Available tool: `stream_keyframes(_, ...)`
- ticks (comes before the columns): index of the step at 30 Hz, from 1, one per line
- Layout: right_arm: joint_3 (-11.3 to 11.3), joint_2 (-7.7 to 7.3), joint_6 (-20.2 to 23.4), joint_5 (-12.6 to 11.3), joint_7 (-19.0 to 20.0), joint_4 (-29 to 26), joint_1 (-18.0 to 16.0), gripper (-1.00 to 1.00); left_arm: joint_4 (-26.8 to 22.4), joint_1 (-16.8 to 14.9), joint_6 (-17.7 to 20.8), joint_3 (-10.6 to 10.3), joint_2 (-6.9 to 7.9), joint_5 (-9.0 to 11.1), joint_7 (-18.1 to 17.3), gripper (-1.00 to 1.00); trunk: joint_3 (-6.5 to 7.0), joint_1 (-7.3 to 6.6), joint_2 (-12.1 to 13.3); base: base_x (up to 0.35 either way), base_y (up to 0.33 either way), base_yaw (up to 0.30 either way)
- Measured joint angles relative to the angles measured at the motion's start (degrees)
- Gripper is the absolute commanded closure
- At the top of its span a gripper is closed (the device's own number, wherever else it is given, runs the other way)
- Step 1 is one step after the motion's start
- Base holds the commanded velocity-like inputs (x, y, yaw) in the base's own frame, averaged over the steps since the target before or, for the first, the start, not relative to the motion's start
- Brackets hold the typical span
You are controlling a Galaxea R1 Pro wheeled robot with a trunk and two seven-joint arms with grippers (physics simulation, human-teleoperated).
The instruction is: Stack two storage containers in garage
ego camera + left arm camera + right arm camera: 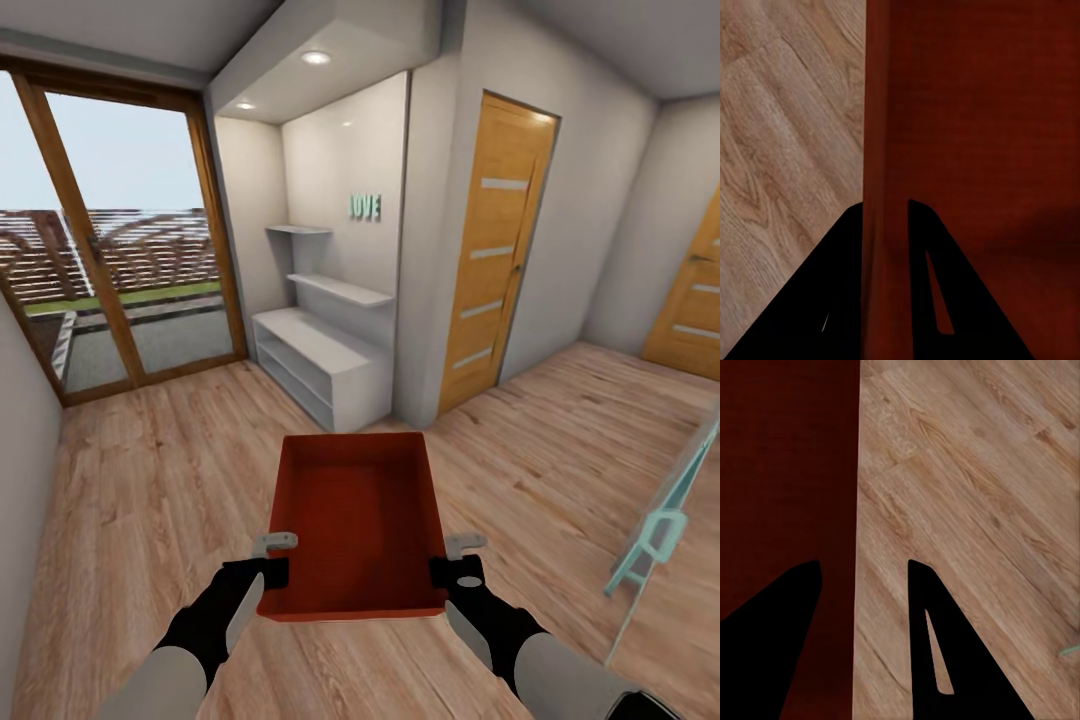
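I hold one red-orange storage container level in front of me, above the living room's light wood-plank floor. My left gripper is at its near left corner. In the left wrist view that gripper is shut on the container's wall. My right gripper is at the near right corner. In the right wrist view it straddles the container's wall, its fingers wider apart, and floor shows between the wall and the outer finger. The bin is empty.
Wood-framed glass garden doors stand at the far left, and a white shelf unit fills an alcove ahead. An orange-brown door is ahead on the right, another door further right. A glass table edge is close on my right.
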Motion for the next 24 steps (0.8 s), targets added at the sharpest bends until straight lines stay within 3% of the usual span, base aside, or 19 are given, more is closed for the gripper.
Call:
stream_keyframes(7,0.0,0.01,0.0,-0.1,0.0,0.0,0.0,1.0,0.0,0.0,0.0,0.1,0.0,0.0,0.0,1.0,0.0,0.0,0.0,0.323,0.0,-0.042)
stream_keyframes(24,0.1,-0.02,0.0,-0.2,0.0,0.0,0.0,1.0,0.0,0.0,0.0,0.0,-0.01,0.0,0.0,1.0,0.0,0.0,0.0,0.323,0.0,-0.281)
